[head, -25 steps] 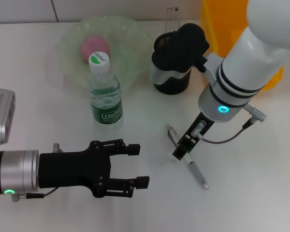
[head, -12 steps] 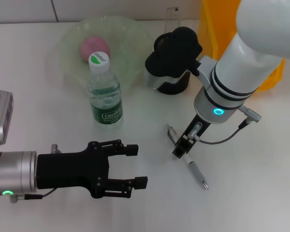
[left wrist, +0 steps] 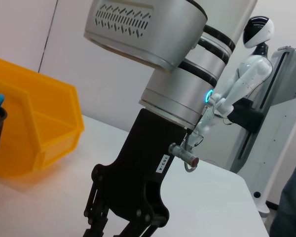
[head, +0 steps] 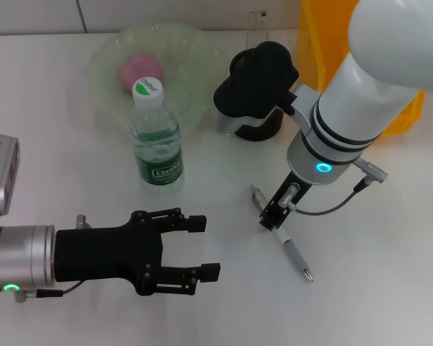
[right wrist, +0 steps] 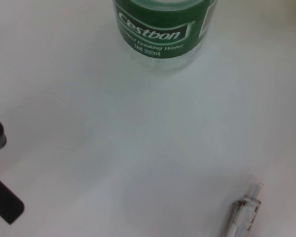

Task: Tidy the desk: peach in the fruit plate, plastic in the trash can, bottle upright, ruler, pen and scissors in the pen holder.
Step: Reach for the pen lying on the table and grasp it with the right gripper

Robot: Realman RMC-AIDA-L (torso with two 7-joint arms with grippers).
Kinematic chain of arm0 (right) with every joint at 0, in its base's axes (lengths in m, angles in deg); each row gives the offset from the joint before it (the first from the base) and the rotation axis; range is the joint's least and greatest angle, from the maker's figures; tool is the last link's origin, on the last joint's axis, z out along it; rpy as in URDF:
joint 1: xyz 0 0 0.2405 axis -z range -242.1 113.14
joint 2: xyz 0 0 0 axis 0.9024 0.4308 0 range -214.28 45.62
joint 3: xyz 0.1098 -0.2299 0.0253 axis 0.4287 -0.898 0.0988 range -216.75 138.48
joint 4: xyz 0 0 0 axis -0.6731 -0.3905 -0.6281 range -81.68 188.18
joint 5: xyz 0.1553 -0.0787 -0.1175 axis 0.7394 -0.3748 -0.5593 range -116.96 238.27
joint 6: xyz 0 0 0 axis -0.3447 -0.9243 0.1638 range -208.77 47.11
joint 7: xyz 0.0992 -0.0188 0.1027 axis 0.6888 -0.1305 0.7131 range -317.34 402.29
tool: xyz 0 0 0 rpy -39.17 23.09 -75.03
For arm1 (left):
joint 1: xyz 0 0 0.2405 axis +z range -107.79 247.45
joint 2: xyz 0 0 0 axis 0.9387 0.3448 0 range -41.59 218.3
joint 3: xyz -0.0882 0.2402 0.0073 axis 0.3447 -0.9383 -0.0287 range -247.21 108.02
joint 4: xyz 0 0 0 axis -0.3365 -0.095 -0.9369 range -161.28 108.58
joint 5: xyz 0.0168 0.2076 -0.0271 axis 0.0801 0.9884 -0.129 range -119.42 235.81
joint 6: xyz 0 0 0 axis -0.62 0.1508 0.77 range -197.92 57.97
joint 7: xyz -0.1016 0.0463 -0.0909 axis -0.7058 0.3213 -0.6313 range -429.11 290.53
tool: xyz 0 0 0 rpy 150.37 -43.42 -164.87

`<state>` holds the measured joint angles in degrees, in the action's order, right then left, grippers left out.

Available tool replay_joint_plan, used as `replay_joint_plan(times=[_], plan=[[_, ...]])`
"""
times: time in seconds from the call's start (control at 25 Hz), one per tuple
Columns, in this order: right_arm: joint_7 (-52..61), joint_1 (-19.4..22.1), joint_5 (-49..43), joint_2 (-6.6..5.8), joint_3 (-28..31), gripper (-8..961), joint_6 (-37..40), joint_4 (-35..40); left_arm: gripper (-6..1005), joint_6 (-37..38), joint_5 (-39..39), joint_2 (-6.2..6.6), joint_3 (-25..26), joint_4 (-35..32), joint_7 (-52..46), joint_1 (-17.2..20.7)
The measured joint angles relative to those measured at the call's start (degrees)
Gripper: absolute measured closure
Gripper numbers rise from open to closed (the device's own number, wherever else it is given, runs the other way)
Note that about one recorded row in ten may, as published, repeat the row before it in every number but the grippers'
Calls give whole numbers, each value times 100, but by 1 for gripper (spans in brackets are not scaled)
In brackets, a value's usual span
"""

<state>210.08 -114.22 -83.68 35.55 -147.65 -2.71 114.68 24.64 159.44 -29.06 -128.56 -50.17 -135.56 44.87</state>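
So the left gripper (head: 206, 249) is hanging out near the left front of the table (head: 50, 151), fingers (head: 196, 223) spread wide and holding nothing. The bottle (head: 156, 140) stands upright just beyond it, white cap up, green label facing the camera, and right behind that sits the pale green fruit plate (head: 105, 65) with the pink peach (head: 138, 70) already inside. The right arm reaches in from the right side, and its black gripper (head: 254, 79) hovers low over the pen, covering part of it; can't tell whether its fingers are spread or closed from here. A clear ruler (head: 257, 25) pokes up from behind the black pen holder. The pen (head: 292, 254) lies flat on the table, right of centre, partly under the right gripper, tip pointing toward the near right. In the right wrist view you get the bottle's label and just the clear end of the pen. The orange trash can (head: 325, 40) sits at the far right.
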Motion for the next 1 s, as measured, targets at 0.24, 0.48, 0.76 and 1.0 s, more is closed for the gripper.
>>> replay_joint_plan(times=[0.24,0.48,0.76,1.0], plan=[[0,25,4,0,-3,635,-20,0,153,-3,0,0,0,0,0,0],[0,140,125,0,1,639,3,74,153,-5,0,0,0,0,0,0],[-8,223,125,0,17,645,5,78,153,-5,0,-1,0,0,0,16],[-59,348,98,0,29,649,-7,230,153,-6,0,-1,0,0,0,18]])
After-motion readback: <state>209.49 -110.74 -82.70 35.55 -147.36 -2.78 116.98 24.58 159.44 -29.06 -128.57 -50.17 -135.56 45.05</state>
